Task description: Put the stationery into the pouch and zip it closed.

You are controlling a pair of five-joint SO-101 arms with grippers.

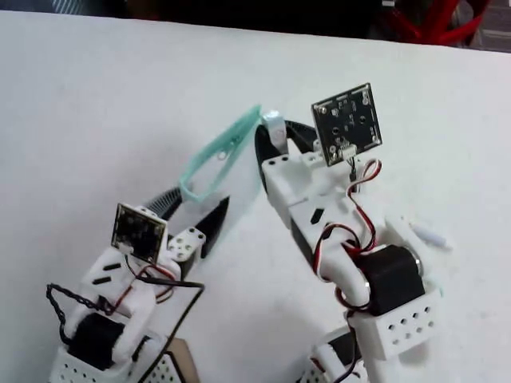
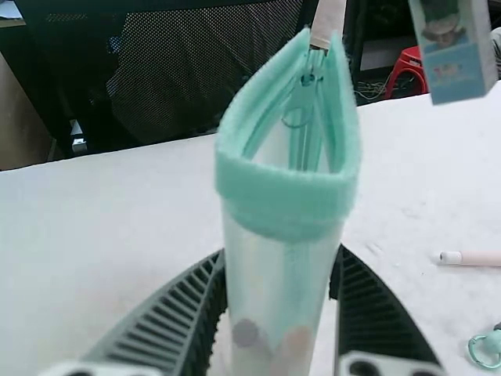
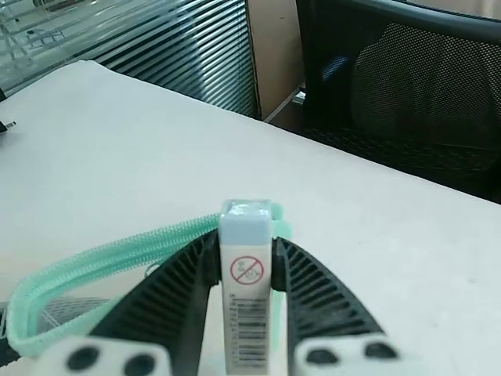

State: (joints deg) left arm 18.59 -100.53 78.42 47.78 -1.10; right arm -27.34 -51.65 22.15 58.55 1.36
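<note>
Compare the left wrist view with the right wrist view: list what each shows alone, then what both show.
Left wrist alone: the left gripper clamping the pouch, and a pen on the table. Right wrist alone: the right gripper and window blinds. Both: the pouch, a small box, the table, a black mesh chair.

Both arms lean in, left gripper (image 1: pixel 194 209) clamped on the pouch (image 1: pixel 219 155), right gripper (image 1: pixel 275 132) pinching a small white box (image 3: pixel 247 321).

Mint-green pouch (image 1: pixel 217 155) gapes open, a white labelled block (image 3: pixel 246 298) just beside its end, pen (image 1: pixel 427 234) lying apart.
</note>
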